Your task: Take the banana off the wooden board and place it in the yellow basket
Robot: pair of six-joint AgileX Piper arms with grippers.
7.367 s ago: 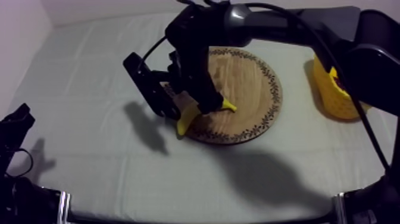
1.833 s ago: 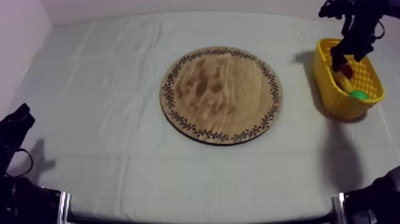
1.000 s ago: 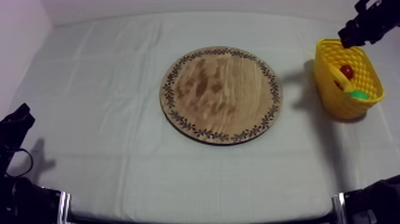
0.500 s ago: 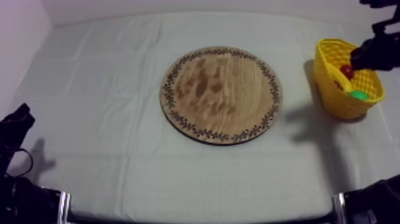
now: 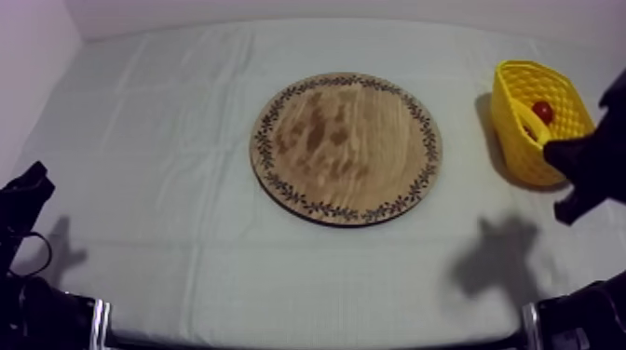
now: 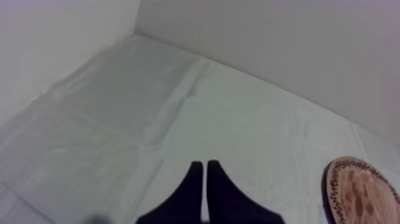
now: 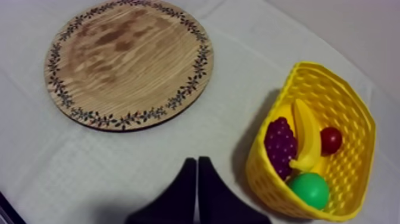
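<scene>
The banana [image 7: 306, 134] is seen lying inside the yellow basket [image 5: 512, 140] at the upper right of the top view, beside a bunch of grapes [image 7: 280, 143] and a small red fruit [image 7: 331, 140]. The wooden board [image 5: 347, 147] is set at centre. The left gripper [image 6: 205, 179] and right gripper [image 7: 197, 173] are each held with fingers pressed together on nothing.

1. Our right gripper [image 7: 197, 159], down at the banana [image 7: 305, 134] on the board [image 7: 128, 62] some seconds ago, has left it, and the board is now bare.
2. The banana has gone from the board into the basket [image 7: 309, 64], where it lies between the grapes [image 7: 280, 143] and the small red fruit [image 7: 331, 140].
3. Our right arm [image 5: 591, 168] has since drawn back from over the basket to its near side, fingers together on nothing.
4. Its shadow [image 5: 498, 256] has slid from beside the basket onto the cloth [image 5: 186, 186] nearer us.
</scene>
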